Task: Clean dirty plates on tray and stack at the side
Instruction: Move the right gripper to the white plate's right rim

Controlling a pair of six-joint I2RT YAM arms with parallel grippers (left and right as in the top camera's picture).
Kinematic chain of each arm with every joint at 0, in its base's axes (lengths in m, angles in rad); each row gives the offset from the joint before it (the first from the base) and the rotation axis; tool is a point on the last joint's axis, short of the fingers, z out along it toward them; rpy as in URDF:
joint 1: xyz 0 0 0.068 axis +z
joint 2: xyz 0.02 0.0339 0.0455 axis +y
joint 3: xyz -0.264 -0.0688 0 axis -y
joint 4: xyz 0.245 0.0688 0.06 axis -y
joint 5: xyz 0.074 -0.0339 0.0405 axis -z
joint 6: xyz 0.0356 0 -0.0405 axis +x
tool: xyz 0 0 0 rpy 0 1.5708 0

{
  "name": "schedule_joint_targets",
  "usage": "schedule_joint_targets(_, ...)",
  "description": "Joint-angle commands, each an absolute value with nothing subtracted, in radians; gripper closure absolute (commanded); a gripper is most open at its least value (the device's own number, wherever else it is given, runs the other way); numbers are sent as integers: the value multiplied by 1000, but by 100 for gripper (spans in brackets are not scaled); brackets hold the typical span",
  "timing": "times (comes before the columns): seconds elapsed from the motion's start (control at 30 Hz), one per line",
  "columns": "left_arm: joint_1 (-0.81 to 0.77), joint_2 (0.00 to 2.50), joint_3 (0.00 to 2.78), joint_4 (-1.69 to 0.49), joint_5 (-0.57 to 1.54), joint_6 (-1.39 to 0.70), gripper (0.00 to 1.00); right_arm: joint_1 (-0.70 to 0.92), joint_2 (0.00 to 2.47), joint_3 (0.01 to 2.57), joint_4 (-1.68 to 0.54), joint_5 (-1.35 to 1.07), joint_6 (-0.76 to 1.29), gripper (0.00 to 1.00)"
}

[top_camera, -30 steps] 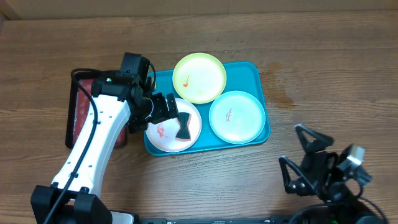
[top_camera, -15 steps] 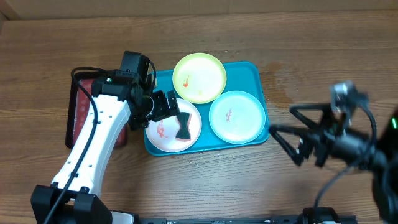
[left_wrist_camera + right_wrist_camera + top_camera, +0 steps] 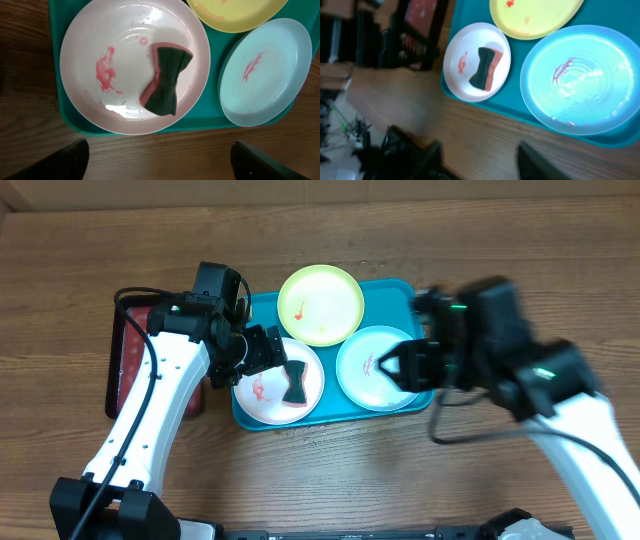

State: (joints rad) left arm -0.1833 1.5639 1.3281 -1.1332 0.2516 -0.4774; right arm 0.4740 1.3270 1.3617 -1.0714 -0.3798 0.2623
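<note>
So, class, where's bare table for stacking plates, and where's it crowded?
Bare wood lies nearside of the turquoise tray and beyond its far rim. Crowded: yellow-green plate, white plate and blue plate fill it; the red tray flanks its left.

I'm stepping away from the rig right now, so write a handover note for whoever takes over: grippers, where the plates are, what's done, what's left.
Grippers: the left gripper is open and empty, at the upper-left edge of the white plate. The right gripper is open and empty, motion-blurred, over the right side of the pale blue plate.
Things: both those plates and the yellow-green plate lie on the turquoise tray. A dark sponge lies on the white plate, with neither gripper touching it.
Done: nothing visible. All three plates show red smears, and none is stacked.
Left: wipe each plate, then stack them beside the tray.
</note>
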Motion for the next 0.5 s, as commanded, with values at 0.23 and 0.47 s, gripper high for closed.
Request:
schedule_joint_targets(0.23,-190,1571,1328,-1142,211,-479,25,667,1686,1380,-883,-80,447,34)
schedule_joint_targets(0.47,-190,1571,1328,-1132,148,-496,36,673,1798,1380,-800,-159,447,56)
